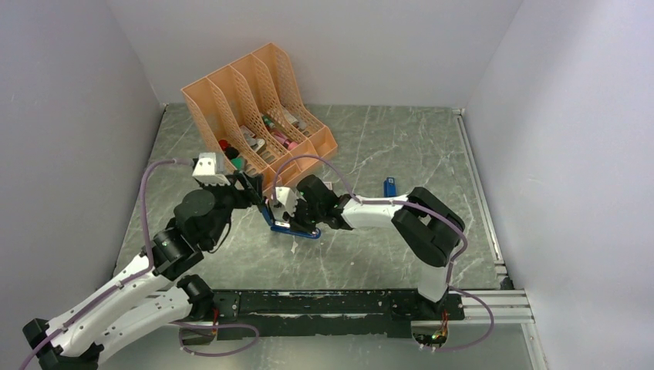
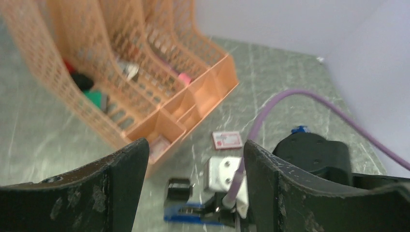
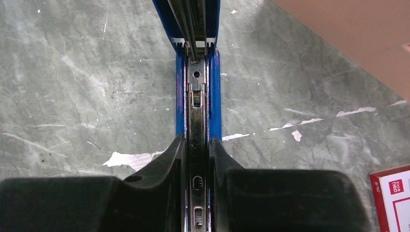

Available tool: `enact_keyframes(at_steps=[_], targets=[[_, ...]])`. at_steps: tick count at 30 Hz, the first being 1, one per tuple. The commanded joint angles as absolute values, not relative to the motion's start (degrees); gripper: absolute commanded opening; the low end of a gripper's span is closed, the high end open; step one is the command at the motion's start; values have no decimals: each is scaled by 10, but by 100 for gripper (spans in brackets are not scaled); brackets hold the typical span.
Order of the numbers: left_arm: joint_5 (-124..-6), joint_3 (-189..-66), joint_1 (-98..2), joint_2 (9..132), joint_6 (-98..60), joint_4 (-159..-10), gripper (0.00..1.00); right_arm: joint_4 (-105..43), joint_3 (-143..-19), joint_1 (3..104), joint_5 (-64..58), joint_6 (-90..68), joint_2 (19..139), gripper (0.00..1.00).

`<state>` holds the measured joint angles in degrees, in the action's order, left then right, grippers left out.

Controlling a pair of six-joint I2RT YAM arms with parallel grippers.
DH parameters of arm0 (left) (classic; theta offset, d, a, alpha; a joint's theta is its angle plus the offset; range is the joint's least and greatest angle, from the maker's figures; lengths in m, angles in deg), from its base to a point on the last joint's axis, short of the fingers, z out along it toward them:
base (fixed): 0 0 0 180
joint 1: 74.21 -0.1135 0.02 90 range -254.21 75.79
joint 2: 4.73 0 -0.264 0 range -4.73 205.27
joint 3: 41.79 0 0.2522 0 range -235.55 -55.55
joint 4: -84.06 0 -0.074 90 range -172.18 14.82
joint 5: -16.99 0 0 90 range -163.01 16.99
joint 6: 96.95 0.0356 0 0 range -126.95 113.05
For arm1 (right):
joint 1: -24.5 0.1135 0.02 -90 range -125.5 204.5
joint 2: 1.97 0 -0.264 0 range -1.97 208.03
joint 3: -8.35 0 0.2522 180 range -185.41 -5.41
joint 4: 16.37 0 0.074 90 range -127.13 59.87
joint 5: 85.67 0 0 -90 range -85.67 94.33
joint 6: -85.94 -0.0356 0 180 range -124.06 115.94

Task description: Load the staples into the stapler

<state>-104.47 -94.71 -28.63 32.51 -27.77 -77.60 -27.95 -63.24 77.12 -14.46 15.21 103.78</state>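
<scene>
The right gripper (image 3: 197, 145) is pinched narrow on the metal rail of the open blue stapler (image 3: 198, 87), which lies on the table (image 1: 385, 254) just in front of the orange file rack (image 1: 231, 100). The left gripper (image 2: 196, 150) hangs above it, jaws wide, holding nothing.

The white-and-red box (image 3: 394, 205) reads "deli".

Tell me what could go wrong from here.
The right pincer pinches the stapler only by its narrow metal rail, so it might twist or slip. The left pincer stands open and empty close by the right arm's purple cable, which it could snag.
</scene>
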Motion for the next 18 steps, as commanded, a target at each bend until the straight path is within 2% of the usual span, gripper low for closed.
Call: enact_keyframes(at_steps=[1,10,18], targets=[[-1114,-953,-286,319,-471,-588,77,-301,-597,773,-144,141,1055,0],[-1013,-938,-303,387,-442,-624,88,-306,-603,773,-151,147,1056,0],[-903,-935,-405,433,-452,-609,87,-302,-602,774,-155,144,1055,0]])
